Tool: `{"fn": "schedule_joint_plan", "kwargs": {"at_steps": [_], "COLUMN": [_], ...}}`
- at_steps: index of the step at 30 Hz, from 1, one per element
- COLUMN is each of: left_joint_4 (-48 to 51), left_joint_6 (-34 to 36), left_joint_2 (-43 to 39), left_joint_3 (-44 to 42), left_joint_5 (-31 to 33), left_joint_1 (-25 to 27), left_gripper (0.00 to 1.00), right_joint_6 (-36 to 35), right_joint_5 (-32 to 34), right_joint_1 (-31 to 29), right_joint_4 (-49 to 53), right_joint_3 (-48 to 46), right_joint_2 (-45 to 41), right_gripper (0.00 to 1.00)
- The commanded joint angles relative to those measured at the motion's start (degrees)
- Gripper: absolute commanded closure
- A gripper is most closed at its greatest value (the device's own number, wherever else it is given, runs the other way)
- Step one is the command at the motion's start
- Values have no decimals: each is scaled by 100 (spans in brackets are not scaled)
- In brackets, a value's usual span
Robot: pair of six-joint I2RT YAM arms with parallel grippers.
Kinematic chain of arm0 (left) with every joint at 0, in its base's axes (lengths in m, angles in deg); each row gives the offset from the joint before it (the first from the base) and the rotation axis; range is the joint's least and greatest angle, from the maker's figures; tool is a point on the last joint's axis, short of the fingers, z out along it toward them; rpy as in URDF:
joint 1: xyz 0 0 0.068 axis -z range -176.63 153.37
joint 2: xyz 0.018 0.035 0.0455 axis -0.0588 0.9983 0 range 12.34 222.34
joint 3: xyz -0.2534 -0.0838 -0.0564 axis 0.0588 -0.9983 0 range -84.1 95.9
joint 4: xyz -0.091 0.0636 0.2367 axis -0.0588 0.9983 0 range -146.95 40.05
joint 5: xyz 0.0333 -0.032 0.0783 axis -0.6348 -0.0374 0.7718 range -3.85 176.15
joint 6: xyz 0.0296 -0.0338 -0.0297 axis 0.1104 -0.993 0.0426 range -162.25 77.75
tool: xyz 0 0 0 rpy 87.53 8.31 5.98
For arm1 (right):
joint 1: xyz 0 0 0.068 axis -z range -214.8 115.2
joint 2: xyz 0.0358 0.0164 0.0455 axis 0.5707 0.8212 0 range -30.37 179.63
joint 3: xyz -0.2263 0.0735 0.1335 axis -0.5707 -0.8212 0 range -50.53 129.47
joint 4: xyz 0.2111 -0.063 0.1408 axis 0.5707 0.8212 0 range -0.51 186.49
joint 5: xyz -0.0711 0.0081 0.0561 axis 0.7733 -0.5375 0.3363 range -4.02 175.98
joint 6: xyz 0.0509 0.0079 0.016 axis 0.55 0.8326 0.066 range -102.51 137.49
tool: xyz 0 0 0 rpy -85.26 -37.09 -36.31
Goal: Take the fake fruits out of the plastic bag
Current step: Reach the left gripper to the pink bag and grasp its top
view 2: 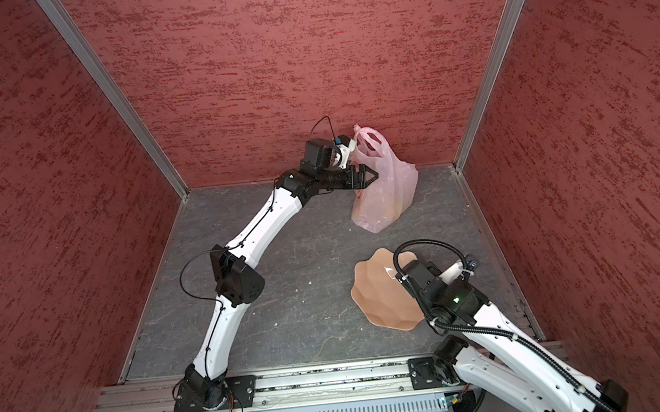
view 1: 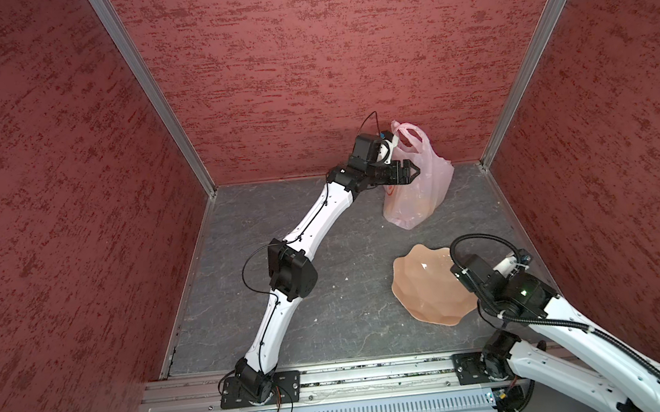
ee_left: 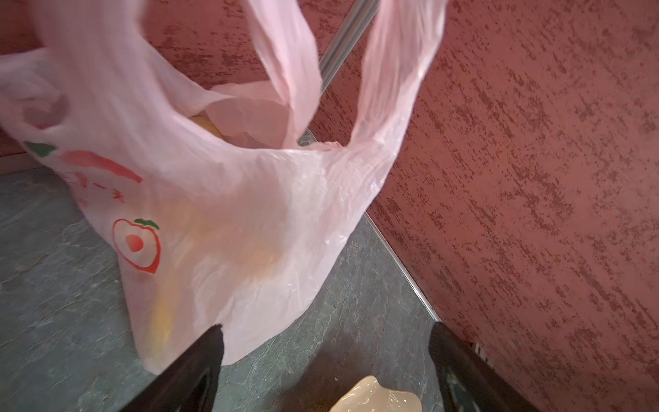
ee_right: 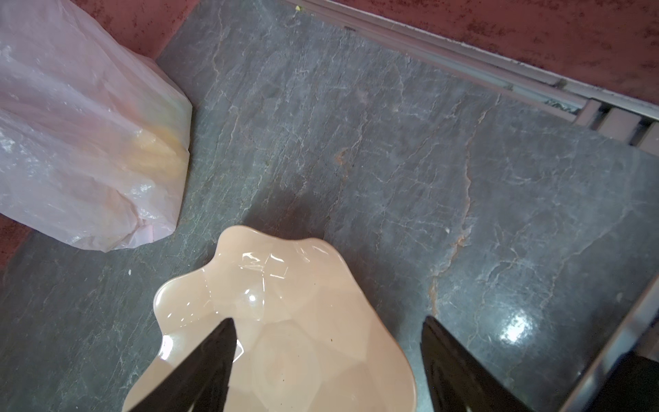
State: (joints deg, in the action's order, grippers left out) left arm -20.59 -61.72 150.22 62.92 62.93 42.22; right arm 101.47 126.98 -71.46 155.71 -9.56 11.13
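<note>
The pale-pink plastic bag (view 1: 422, 189) (view 2: 388, 196) stands near the back wall with its two loop handles raised. The fake fruits (ee_left: 162, 314) show only as dim yellow and orange shapes through the film, also in the right wrist view (ee_right: 157, 149). A tan piece peeks out at the bag's mouth (ee_left: 210, 126). My left gripper (view 1: 414, 171) (ee_left: 326, 328) is open beside the bag's left face, nothing between its fingers. My right gripper (ee_right: 328, 324) is open above the dish, holding nothing. It is hidden under its wrist in both top views.
A tan wavy-edged faceted dish (view 1: 420, 289) (view 2: 375, 294) (ee_right: 296, 281) lies empty on the grey stone floor (view 1: 309, 301), in front of the bag. Red textured walls close in three sides. The bag sits close to the back wall (view 1: 308, 92).
</note>
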Motion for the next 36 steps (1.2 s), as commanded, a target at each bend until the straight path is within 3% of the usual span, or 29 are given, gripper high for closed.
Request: {"fn": "schedule_joint_plan", "kwargs": {"at_steps": [1, 5, 8, 12, 18, 23, 27, 33, 36], "left_joint_4": [-180, -370, -968, -1572, -1868, -2140, -2406, -2510, -2609], "left_joint_6": [500, 772, 1011, 1066, 1162, 1298, 1303, 1052, 953], "left_joint_2": [352, 638, 704, 806, 1035, 1139, 1223, 1224, 1176], "left_joint_3": [115, 72, -278, -459, -399, -394, -394, -449, -571], "left_joint_5": [242, 770, 1519, 2004, 2136, 2278, 2041, 1241, 1080], "left_joint_1": [158, 286, 381, 388, 328, 314, 266, 178, 175], "left_gripper": [10, 13, 16, 19, 19, 12, 10, 33, 50], "right_joint_6": [-2, -305, -560, -796, -1225, -1649, -1956, -2403, -2611], "right_joint_5": [456, 539, 533, 569, 692, 605, 487, 350, 269], "right_joint_1": [19, 19, 19, 23, 79, 245, 371, 549, 634], "right_joint_4": [219, 45, -205, -418, -778, -1167, -1488, -1962, -2198], "right_joint_3": [213, 248, 222, 248, 323, 321, 296, 365, 427], "right_joint_2": [-245, -400, -373, -193, -37, 33, 111, 325, 490], "right_gripper": [18, 18, 18, 17, 14, 14, 14, 14, 14]}}
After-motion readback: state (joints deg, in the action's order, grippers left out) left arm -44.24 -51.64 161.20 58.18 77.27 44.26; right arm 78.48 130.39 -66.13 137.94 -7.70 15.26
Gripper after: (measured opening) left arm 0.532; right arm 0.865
